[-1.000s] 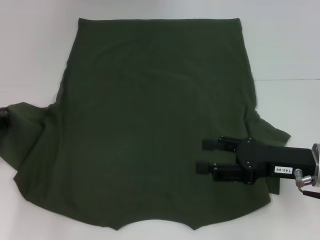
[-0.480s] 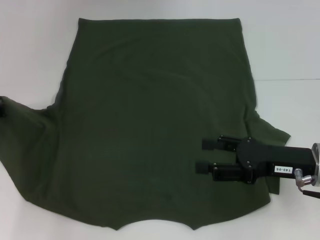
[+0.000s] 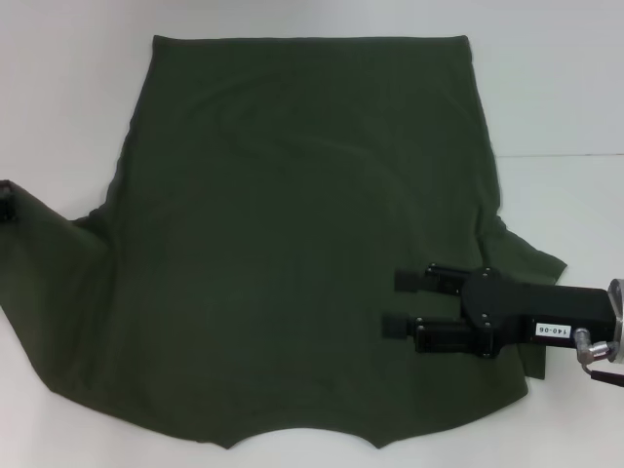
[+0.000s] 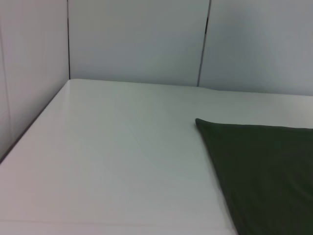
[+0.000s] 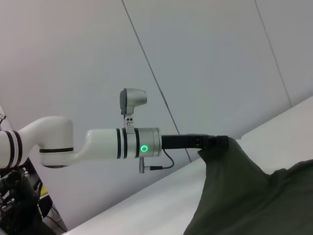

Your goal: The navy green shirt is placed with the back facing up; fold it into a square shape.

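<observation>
We're seeing the navy green shirt (image 3: 292, 244) lying back-up and mostly flat on the white surface (image 3: 68, 88), collar notch at the edge nearest the robot; hem at the far side.

Right gripper (image 3: 395, 303) is hovering over the shirt's right side, reaching in from the right edge; its jaws are standing apart, both black fingers (image 3: 419, 279) pointing toward the shirt's middle, nothing between them; the right sleeve is lying just behind the gripper body.

Left gripper (image 5: 215, 142) is sitting at the far left edge of the head view; in the right wrist view its jaws are clamped on the left sleeve, cloth raised off the surface and draping down from them; the white left arm (image 5: 98, 144) is stretching back behind it.

Left wrist view is showing a shirt corner (image 4: 264, 166) flat on the surface, wall panels (image 4: 137, 39) beyond.
</observation>
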Motion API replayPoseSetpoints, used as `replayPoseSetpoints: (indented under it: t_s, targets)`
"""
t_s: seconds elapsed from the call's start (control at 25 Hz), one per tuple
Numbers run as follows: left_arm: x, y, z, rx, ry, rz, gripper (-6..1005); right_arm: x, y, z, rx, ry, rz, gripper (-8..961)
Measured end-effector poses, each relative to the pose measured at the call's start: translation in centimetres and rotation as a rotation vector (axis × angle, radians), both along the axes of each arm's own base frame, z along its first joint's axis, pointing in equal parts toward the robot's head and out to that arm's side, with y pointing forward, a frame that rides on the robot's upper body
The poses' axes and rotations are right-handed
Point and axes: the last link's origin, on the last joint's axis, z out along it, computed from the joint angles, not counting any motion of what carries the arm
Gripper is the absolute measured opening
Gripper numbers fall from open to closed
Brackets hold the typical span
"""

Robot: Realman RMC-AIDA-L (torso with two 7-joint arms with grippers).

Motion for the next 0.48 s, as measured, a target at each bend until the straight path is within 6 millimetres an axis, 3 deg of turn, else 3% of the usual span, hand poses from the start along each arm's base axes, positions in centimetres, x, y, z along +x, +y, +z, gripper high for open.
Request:
replayPoseSetpoints:
  t_s: [0.16,0.48]
  targets:
    - [0.4,-0.5,-0.5,-0.024,-0.012,-0.028,0,0.0,0.0,0.0,0.0,0.0,-0.001,878]
    - [3.6,-2.0,-2.0,-0.156,-0.177,-0.204,1,0.2,-0.1,0.0,0.0,0.0,-0.006,878]
